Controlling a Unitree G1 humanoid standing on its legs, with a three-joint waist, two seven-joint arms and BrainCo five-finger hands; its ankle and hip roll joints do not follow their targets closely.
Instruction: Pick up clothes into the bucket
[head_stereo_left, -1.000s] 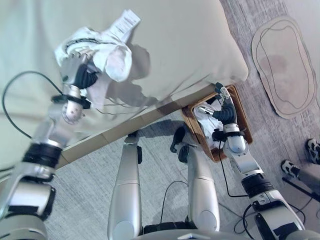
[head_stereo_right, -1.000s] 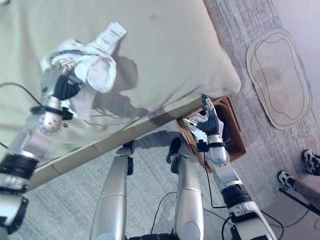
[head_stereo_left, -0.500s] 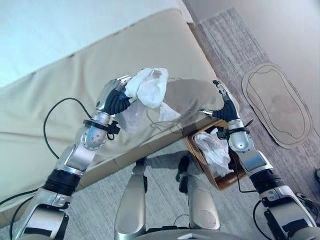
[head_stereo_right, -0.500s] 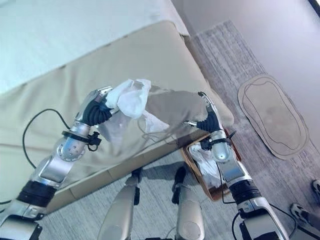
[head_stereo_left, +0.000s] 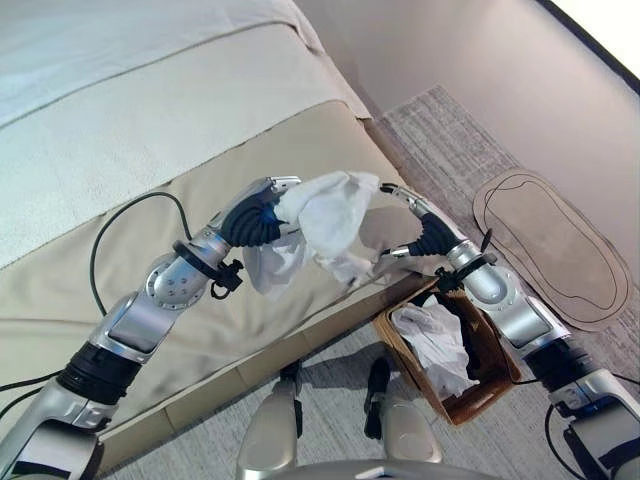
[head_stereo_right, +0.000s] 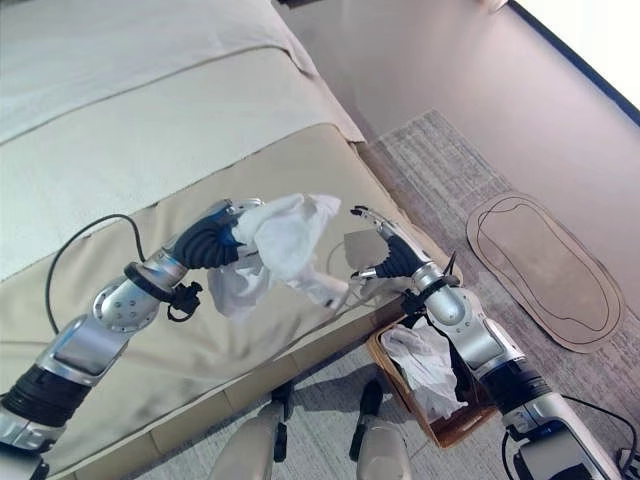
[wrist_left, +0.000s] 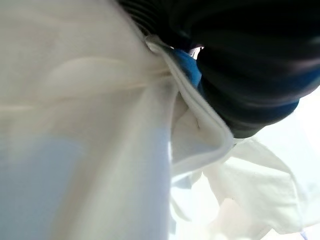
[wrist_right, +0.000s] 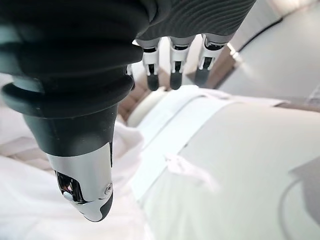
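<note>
While left hand clutches garment, both now near bucket.

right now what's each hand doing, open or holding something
Left hand: shut on the white garment, lifted above the bed.
Right hand: open, holding nothing, above the bed's edge.

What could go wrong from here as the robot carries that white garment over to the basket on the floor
The white garment hangs loosely from the left hand, with folds trailing toward the bed; a loose end might slip free or drag on the mattress edge. The wooden basket sits low beside the bed and already holds white clothes, so a drop from up here could miss it or spill over the rim. The open right hand hovers close and could snag the cloth.
</note>
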